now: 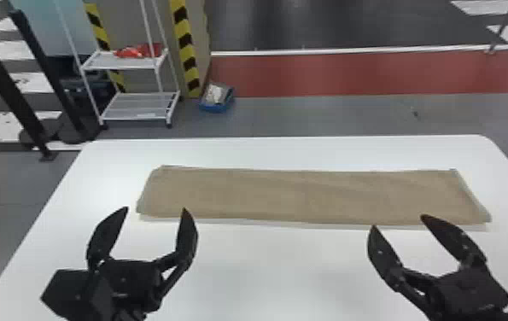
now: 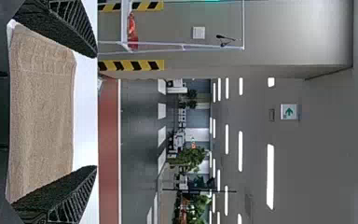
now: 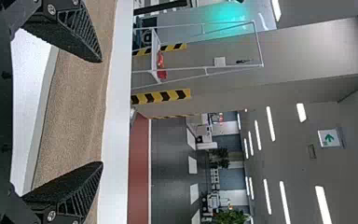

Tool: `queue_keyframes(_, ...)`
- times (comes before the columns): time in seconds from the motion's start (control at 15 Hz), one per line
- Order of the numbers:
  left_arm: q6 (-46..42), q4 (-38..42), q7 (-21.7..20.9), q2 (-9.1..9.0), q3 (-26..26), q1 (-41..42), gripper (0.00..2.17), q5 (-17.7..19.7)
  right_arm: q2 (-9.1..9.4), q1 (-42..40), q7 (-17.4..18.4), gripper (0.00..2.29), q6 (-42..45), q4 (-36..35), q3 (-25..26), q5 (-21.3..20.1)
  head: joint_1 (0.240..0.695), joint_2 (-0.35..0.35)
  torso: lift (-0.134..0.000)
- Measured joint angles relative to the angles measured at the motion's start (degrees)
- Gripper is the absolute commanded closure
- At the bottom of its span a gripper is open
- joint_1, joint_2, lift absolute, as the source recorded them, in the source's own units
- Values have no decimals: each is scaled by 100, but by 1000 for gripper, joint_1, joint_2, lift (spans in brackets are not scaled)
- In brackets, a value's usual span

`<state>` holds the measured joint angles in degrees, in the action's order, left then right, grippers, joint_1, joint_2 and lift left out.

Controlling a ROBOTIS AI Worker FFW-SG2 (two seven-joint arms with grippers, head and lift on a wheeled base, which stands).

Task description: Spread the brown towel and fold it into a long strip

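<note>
Right, here's the brown towel (image 1: 308, 196), laid out as a long, narrow strip on the white surface (image 1: 274, 273), its long axis running left to right and parallel to the far edge. It sits towards that far edge, its right end closer to the surface's right edge than its left end is to the left.

Both hands are open and empty! The left hand (image 1: 156, 208) faces the near left corner of the strip, one finger to either side of it in the head view. The right hand (image 1: 398, 221) points at the near long side, inboard of the right corner. So the towel lies just ahead of both, and neither hand looks clearly nearer.

The fold looks all but done, I'd say. Any tidying would want the right hand further out towards its corner; otherwise, it's a clean retreat, because a brushing fingertip could ruck that front side.
</note>
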<state>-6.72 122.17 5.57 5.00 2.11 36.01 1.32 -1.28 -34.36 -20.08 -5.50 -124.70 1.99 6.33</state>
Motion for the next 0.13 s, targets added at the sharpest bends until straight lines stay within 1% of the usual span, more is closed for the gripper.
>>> queue_keyframes(0.13, 0, 0, 43, -4, -10, 2, 29, 0, -9, 8, -14, 110, 20, -4, 2, 6, 695, 87, -116)
